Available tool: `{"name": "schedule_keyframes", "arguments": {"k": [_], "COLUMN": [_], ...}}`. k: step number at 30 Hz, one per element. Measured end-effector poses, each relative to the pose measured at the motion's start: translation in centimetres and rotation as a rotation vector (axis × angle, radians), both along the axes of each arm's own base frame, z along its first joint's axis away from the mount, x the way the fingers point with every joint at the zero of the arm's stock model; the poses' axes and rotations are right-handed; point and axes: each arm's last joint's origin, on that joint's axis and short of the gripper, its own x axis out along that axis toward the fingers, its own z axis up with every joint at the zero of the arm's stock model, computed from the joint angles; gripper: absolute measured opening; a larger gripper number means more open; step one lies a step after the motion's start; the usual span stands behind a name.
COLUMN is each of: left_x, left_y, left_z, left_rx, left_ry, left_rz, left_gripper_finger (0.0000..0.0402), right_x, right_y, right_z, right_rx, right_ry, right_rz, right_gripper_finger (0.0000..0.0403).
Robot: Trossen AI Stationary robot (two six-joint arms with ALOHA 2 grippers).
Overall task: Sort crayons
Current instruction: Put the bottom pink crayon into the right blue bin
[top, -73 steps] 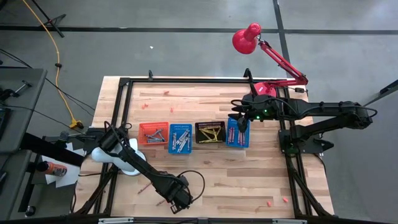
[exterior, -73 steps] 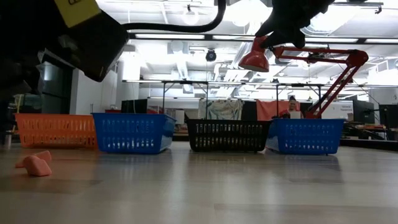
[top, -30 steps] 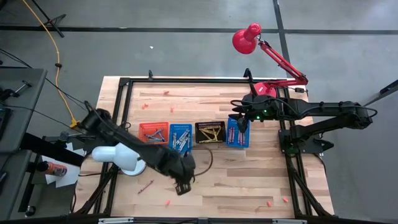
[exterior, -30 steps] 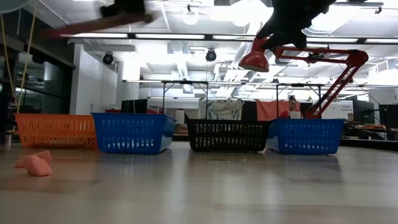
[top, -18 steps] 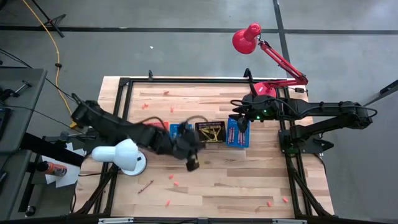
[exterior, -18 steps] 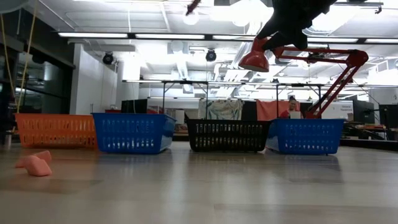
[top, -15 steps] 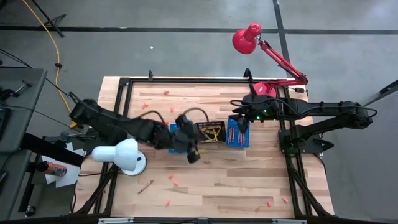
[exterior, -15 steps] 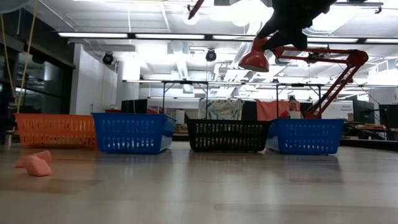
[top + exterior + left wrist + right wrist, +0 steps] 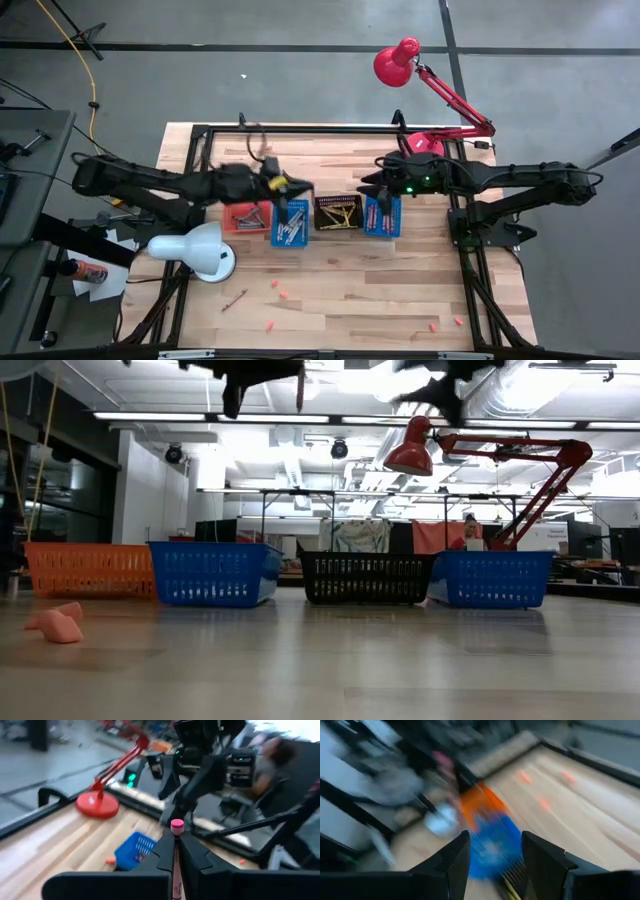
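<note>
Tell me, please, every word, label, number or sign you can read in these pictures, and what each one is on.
None can be read.
The pink crayon held in the left gripper has dark marks on its wrapper, too blurred to read.
The baskets and the red lamp show no lettering.

Four baskets in a row: one orange, two blue, one black.

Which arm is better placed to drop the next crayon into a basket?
Left. The left gripper is shut on a pink crayon and sits over the left blue basket. The right gripper is open and holds nothing.
</note>
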Motion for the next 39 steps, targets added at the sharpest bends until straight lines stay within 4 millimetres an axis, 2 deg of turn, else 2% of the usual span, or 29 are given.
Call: {"name": "schedule_keyframes", "arguments": {"k": [5,10,14,19,26,32,35,39], "left_x": [-1.8,-2.5,-2.6,-2.4,-1.5,-0.7,-0.6,-0.6], "left_y": [2.7,4.4,4.9,4.9,5.0,5.0,5.0,5.1], "left_z": [0.3,1.1,1.2,1.0,0.8,0.1,-0.1,0.0], "left_rx": [0.042,0.093,0.101,0.099,0.095,0.088,0.082,0.081], "left_ry": [-0.068,-0.119,-0.134,-0.124,-0.165,-0.154,-0.145,-0.146], "left_rz": [-0.102,-0.160,-0.163,-0.162,-0.150,-0.152,-0.149,-0.121], "left_gripper_finger": [0.0000,0.0000,0.0000,0.0000,0.0000,0.0000,0.0000,0.0000], "right_x": [4.2,7.8,9.4,10.1,10.7,10.8,10.8,10.8], "right_y": [0.4,0.5,0.5,0.6,-0.2,-1.0,-1.1,-1.1], "right_z": [0.7,-1.4,-3.1,-3.4,-1.5,-0.5,-0.7,-0.7], "right_rx": [-0.055,-0.084,-0.047,-0.083,-0.195,-0.182,-0.176,-0.176], "right_ry": [-0.285,-0.368,-0.384,-0.346,-0.228,-0.227,-0.211,-0.211], "right_rz": [0.081,0.081,0.073,0.085,0.103,0.152,0.164,0.165], "right_gripper_finger": [0.0172,0.0172,0.0172,0.0172,0.0172,0.0172,0.0170,0.0147]}}
